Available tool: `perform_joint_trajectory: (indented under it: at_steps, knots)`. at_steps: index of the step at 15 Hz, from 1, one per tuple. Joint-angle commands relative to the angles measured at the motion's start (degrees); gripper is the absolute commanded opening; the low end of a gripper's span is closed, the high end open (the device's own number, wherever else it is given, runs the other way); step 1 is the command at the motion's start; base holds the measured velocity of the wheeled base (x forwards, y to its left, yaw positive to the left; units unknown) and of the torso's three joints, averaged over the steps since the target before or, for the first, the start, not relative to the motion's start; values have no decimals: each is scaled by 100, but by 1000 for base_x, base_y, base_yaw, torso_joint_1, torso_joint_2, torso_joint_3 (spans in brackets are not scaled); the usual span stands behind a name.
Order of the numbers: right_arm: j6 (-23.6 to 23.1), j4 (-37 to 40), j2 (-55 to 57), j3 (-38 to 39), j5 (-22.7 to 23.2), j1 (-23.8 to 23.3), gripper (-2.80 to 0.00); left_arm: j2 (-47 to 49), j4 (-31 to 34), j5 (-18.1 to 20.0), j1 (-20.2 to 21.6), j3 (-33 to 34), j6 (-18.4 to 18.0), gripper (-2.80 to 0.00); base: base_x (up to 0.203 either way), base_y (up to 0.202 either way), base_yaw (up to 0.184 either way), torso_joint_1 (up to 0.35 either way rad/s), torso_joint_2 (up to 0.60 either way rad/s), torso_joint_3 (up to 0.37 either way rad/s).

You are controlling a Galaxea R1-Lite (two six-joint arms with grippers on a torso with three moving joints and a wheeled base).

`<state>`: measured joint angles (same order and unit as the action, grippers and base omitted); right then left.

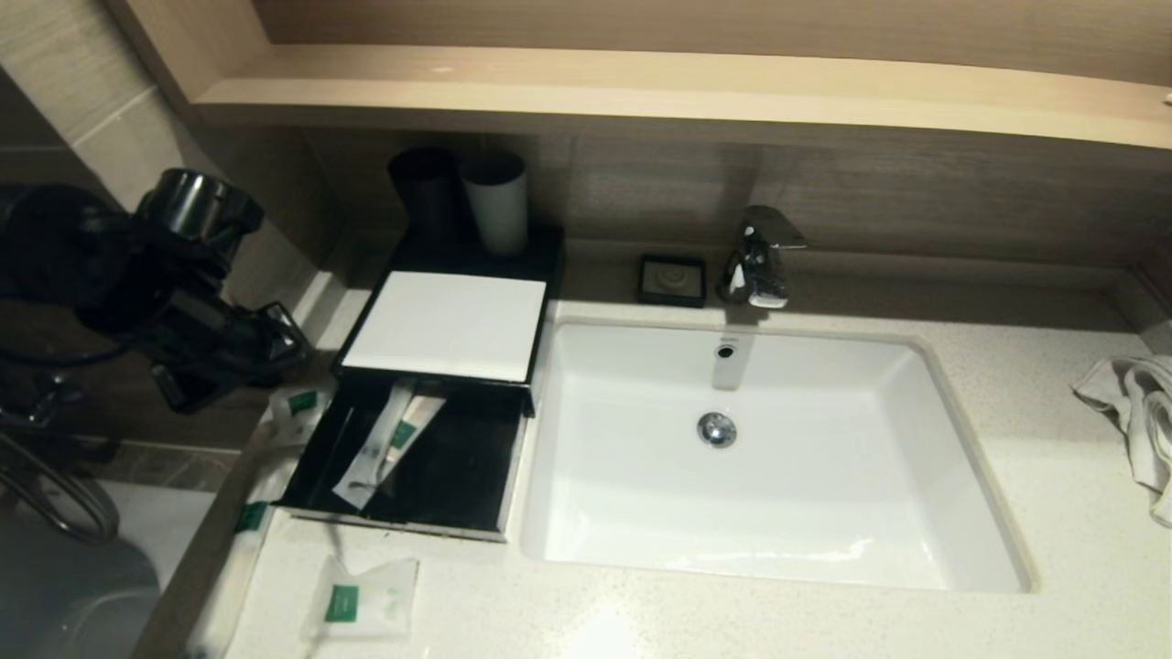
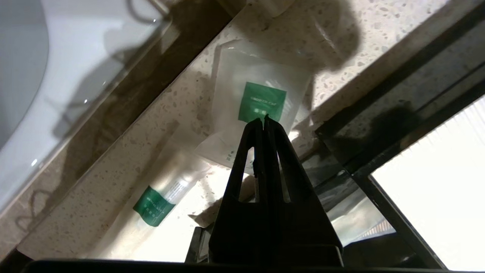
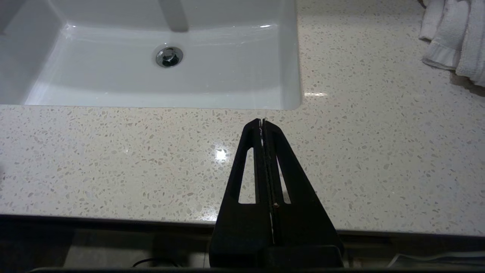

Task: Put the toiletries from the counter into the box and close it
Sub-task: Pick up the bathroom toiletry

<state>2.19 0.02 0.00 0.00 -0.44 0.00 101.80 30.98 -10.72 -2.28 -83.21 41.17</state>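
The box stands left of the sink, its black drawer pulled out with a long packet lying slanted inside. On the counter a small squarish packet rests beside the drawer's left wall. Another long packet lies along the counter's left edge, and a second small packet sits near the front. My left gripper hangs shut and empty above the small packet by the drawer. My right gripper is shut, low over the counter before the sink.
The white sink basin fills the middle, with the tap and a black soap dish behind it. Two cups stand on the back of the box's top. A white towel lies at the right. A wooden shelf overhangs the back.
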Motion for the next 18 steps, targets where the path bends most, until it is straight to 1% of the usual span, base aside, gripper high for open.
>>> perform_joint_trajectory:
  at_steps: [1, 6, 8, 10, 14, 15, 18]
  knots:
    - [0, -2, 0, 0, 0, 0, -280, 93, 22, 3, -1, 32, 170, -280, 0, 0, 0, 0, 0, 0]
    - [0, -2, 0, 0, 0, 0, -280, 288, 0, 114, 8, 24, 573, -280, 0, 0, 0, 0, 0, 0]
    - [0, -2, 0, 0, 0, -2, -280, 328, -21, 114, 13, 33, 617, -280, 0, 0, 0, 0, 0, 0]
    - [0, -2, 0, 0, 0, -1, -280, 394, -27, 106, 112, 15, 716, -280, 0, 0, 0, 0, 0, 0]
    - [0, -2, 0, 0, 0, -3, -280, 376, 3, 114, 166, 9, 735, -280, 0, 0, 0, 0, 0, 0]
    - [0, -2, 0, 0, 0, 0, -280, 376, 22, 114, 166, 15, 744, 0, 0, 0, 0, 0, 0, 0]
    - [0, -2, 0, 0, 0, -8, -280, 361, 31, 108, 187, 33, 864, 0, 0, 0, 0, 0, 0, 0]
